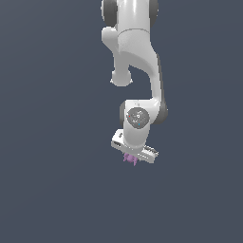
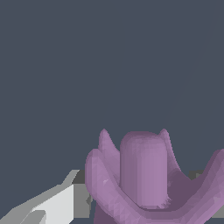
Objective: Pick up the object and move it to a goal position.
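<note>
The object (image 1: pixel 130 159) is a tiny purple-mauve lumpy thing with small nubs. In the exterior view it pokes out just under my white gripper (image 1: pixel 131 156), near the middle of the picture. In the wrist view the object (image 2: pixel 144 175) fills the lower part, with a rounded central lump and curved flaps around it. One grey-white finger (image 2: pixel 57 203) shows beside it; the other is partly hidden behind the object. The gripper looks shut on the object, which sits between the fingers.
Plain dark blue-grey ground fills both views. The white arm (image 1: pixel 135 47) comes down from the top of the exterior view. No other objects or goal marker show.
</note>
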Action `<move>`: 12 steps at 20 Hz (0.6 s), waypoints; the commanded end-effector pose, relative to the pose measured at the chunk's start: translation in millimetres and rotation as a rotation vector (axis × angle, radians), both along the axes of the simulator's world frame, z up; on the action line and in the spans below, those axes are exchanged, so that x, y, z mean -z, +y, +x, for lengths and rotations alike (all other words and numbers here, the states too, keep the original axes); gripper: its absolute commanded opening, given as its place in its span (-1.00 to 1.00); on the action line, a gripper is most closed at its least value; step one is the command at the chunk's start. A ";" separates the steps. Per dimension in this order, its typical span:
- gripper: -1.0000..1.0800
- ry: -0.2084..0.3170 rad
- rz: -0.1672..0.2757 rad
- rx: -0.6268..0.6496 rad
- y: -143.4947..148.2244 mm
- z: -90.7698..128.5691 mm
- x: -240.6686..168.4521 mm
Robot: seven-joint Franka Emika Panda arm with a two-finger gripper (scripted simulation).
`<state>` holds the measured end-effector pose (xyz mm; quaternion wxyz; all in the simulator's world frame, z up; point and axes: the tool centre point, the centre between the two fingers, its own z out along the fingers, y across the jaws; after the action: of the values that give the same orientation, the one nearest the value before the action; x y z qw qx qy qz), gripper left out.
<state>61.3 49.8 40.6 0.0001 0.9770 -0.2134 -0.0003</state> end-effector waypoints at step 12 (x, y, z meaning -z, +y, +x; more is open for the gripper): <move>-1.00 -0.001 0.000 0.000 -32.5 -27.5 -40.1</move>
<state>38.6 23.6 72.9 -0.0001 0.9770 -0.2132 -0.0006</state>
